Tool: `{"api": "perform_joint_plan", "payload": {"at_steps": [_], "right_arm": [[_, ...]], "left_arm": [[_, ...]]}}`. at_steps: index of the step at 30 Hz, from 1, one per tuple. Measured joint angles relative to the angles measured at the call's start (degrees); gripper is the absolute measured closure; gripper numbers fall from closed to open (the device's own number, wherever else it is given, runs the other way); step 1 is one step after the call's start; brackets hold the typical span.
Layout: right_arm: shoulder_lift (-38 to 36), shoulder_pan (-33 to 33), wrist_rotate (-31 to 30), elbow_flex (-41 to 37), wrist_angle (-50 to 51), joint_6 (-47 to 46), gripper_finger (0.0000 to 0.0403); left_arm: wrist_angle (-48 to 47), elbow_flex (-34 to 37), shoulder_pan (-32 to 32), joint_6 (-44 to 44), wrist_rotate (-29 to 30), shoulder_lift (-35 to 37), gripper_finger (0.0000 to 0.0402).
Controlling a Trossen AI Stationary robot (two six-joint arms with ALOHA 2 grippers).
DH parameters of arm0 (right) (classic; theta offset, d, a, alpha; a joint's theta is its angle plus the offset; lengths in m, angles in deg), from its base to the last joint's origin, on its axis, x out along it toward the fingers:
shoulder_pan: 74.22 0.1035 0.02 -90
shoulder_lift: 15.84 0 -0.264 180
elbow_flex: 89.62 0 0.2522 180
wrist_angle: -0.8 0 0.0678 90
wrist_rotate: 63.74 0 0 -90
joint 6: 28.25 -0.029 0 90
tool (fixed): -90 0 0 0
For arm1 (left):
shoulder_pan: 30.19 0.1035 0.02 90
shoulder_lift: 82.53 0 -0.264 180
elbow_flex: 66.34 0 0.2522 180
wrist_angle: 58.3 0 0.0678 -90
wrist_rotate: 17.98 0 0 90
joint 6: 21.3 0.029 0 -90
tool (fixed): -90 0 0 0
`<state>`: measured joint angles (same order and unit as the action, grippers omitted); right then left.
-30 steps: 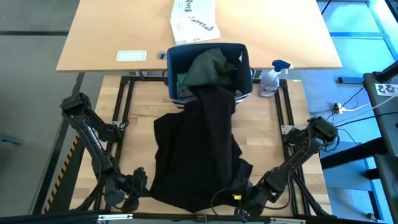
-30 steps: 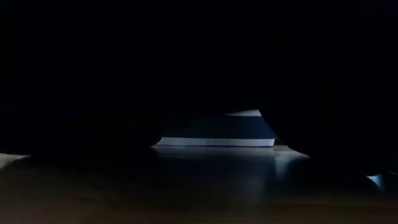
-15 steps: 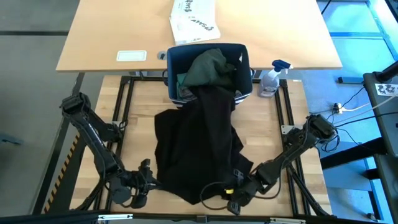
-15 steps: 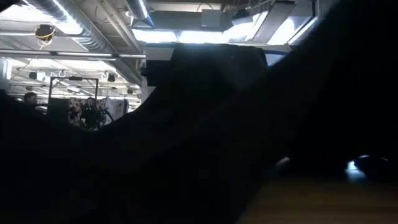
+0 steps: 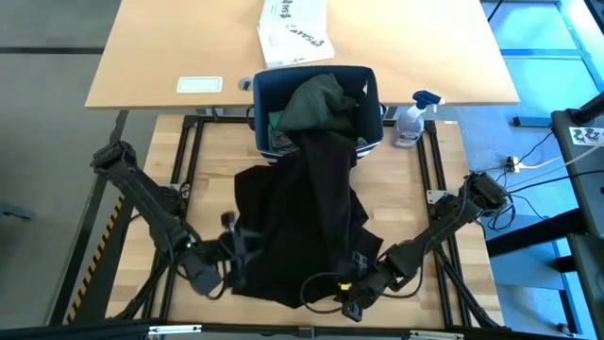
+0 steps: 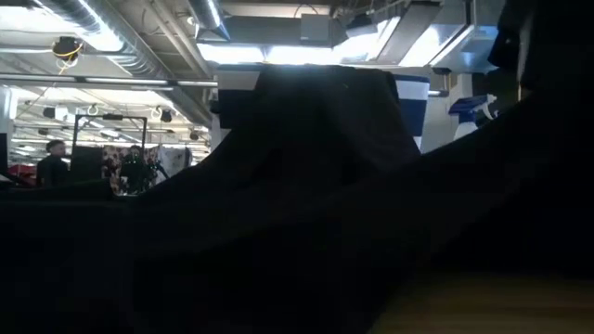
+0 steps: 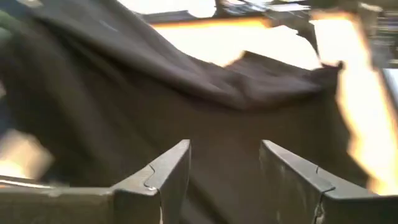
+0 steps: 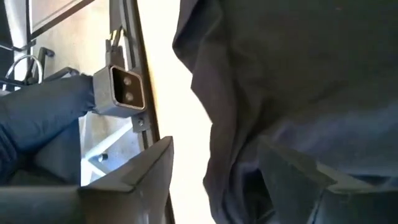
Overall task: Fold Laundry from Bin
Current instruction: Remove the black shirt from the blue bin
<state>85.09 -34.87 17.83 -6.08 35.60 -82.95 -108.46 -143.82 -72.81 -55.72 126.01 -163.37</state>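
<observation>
High view is showing the task barely begun: a black garment (image 5: 297, 222) is trailing from the bin (image 5: 318, 111) onto the bench (image 5: 203, 165), unfolded, with other laundry (image 5: 316, 102) waiting inside. Left hand (image 5: 232, 255) is rising and right hand (image 5: 354, 283) is sitting low at its near edge, fingers parted, gripping nothing.

Black laundry (image 6: 306, 195) fills the foreground, draped before the striped bin (image 6: 413, 107).
</observation>
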Motion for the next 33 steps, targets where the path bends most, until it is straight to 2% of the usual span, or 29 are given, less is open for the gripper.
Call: {"api": "perform_joint_plan", "payload": {"at_steps": [3,7,11,15,21,23,29,33], "right_arm": [[0.0,0.0,0.0,0.0,-1.3,1.0,0.0155],[0.0,0.0,-0.5,3.0,-2.2,4.9,0.014],[-0.2,0.0,-4.7,7.5,3.7,10.6,0.013],[-0.1,0.0,-12.8,12.7,14.5,14.8,0.0127],[-0.1,-0.2,-32.7,18.1,28.0,18.7,0.0127],[-0.2,-1.0,-37.9,19.0,32.6,16.8,0.0127],[-0.6,-9.4,-45.0,19.6,42.9,7.3,0.0127],[-0.6,-16.4,-48.6,19.6,42.4,7.8,0.0127]], "left_arm": [[-1.7,-2.0,6.2,7.5,1.7,0.0,0.0213],[-4.2,-4.4,15.8,16.1,-0.7,0.0,0.0212],[-6.7,-7.0,24.0,23.4,-1.4,0.8,0.0212],[-6.5,-8.5,30.6,29.9,-4.6,3.2,0.0212],[-7.2,-8.6,39.4,38.0,-14.6,4.1,0.0212],[-7.5,-8.6,41.6,39.6,-16.5,3.9,0.0212],[-7.3,-8.6,45.5,42.6,-19.2,3.7,0.0212],[-7.3,-8.6,45.7,43.0,-20.7,3.7,0.0212]]}}
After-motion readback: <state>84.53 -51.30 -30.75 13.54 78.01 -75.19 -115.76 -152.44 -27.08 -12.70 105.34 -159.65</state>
